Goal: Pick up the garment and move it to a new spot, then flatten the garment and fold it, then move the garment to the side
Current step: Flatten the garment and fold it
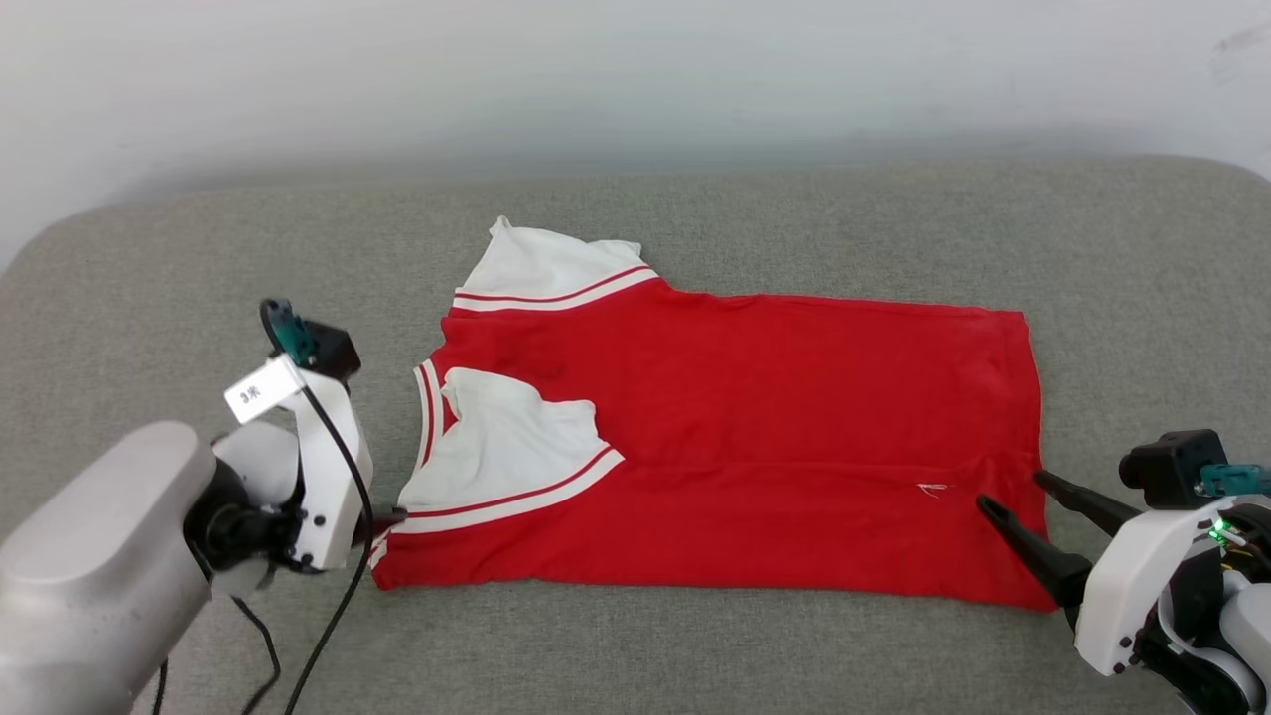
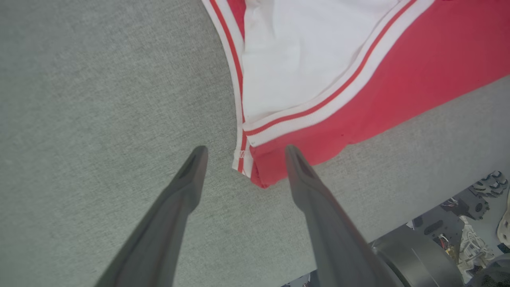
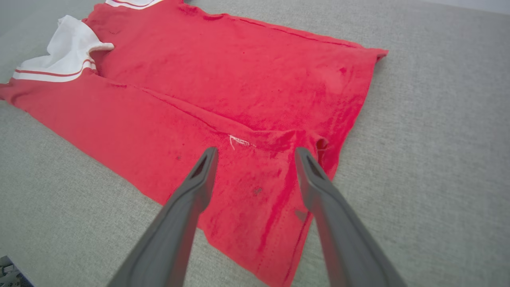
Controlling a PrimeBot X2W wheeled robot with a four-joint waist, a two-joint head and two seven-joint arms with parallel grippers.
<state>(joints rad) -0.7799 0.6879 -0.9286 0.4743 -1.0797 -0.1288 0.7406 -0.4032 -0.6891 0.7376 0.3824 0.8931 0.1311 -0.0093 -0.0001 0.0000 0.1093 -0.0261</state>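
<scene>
We judge the garment [image 1: 775, 397] light and limp. The left pincer [image 2: 244, 149] and right pincer [image 3: 255, 150] both gape open at its near corners, where we'd pinch through seemingly doubled layers.

Red garment [image 1: 755, 447] lies spread on a grey cushion [image 1: 199, 258].
Left gripper [image 1: 390, 515] sits at its collar corner, eight o'clock; right gripper [image 1: 1011, 490], fingers parted, hangs over the hem at four o'clock.
</scene>
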